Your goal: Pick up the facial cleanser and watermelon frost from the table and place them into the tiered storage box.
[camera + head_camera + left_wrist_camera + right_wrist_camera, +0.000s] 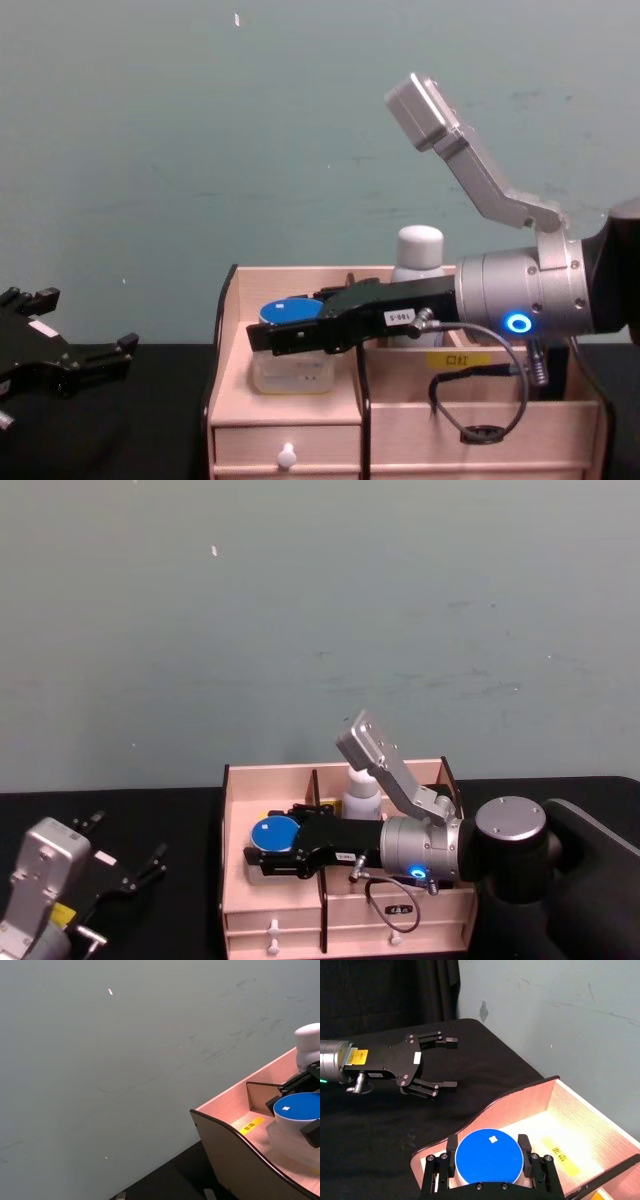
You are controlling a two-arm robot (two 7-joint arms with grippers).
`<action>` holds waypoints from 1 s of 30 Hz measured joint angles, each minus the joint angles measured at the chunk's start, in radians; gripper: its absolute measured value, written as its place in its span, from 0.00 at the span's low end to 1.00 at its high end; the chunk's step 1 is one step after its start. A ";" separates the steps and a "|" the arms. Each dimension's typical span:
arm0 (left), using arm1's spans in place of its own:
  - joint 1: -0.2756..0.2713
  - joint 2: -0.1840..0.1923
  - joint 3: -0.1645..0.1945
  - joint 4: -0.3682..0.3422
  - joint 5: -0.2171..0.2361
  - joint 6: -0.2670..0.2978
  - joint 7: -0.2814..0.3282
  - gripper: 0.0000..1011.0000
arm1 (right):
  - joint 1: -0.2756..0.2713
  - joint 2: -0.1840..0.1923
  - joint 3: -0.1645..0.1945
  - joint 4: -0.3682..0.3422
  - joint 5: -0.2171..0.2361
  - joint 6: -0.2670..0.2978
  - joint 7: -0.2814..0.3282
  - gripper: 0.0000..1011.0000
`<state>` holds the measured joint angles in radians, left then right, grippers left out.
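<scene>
Item one: the tiered storage box, a light wooden organiser with dark edges, yellow labels and white-knobbed drawers, standing on the black table before a grey-green wall.

Item two: a small clear jar with a round blue lid, which I take for the watermelon frost. I see it in the box's left compartment, clamped between the fingers of my right gripper; in the chest view its base sits at or just above the compartment floor, I cannot tell which.

Item three: a white bottle with a rounded white cap, which I take for the facial cleanser, upright in the compartment beside, behind my right arm.

Item four: my left gripper, over the black table to the left of the box and well apart from it, fingers spread wide with nothing between them.
</scene>
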<state>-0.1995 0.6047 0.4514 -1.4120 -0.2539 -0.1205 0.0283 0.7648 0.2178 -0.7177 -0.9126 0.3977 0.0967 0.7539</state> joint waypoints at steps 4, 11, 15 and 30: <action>0.000 0.000 0.000 0.000 0.000 0.000 0.000 0.99 | 0.000 0.000 0.000 -0.001 0.000 0.000 0.000 0.73; 0.000 0.000 0.000 0.000 0.000 0.000 0.000 0.99 | -0.001 0.001 -0.001 -0.001 -0.001 0.000 -0.001 0.74; 0.000 0.000 0.000 0.000 0.000 0.000 0.000 0.99 | -0.001 0.001 -0.001 -0.002 -0.001 0.000 -0.001 0.83; 0.000 0.000 0.000 0.000 0.000 0.000 0.000 0.99 | -0.002 0.002 -0.002 -0.003 -0.001 0.000 -0.002 0.99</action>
<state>-0.1995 0.6047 0.4514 -1.4120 -0.2539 -0.1205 0.0283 0.7627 0.2196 -0.7194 -0.9153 0.3965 0.0965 0.7522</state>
